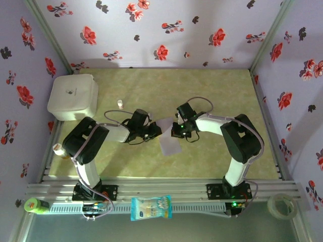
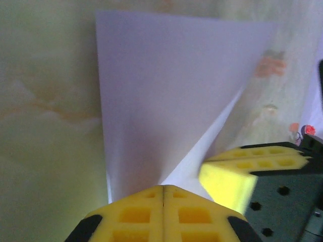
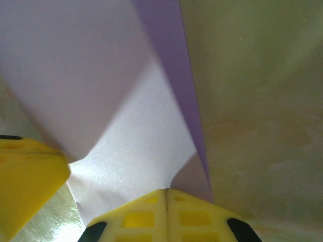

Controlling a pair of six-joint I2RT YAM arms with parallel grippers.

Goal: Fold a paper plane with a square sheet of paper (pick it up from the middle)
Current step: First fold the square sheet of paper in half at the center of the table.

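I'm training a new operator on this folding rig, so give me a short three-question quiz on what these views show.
1. True or false: the jaws of the left gripper stand wide open.
2. What sits at the far left corner of the table? A) white box B) tape roll C) blue-and-white packet
3. Fill in: the left gripper and the right gripper both pinch the lilac ____.
Key: 1 false; 2 A; 3 sheet of paper.

Your pale green tabletop [image 1: 212, 96] carries a white rounded box [image 1: 73, 97] far left, a small white object [image 1: 120, 104] nearby — lilac sheet [image 1: 170, 142] mid-table.
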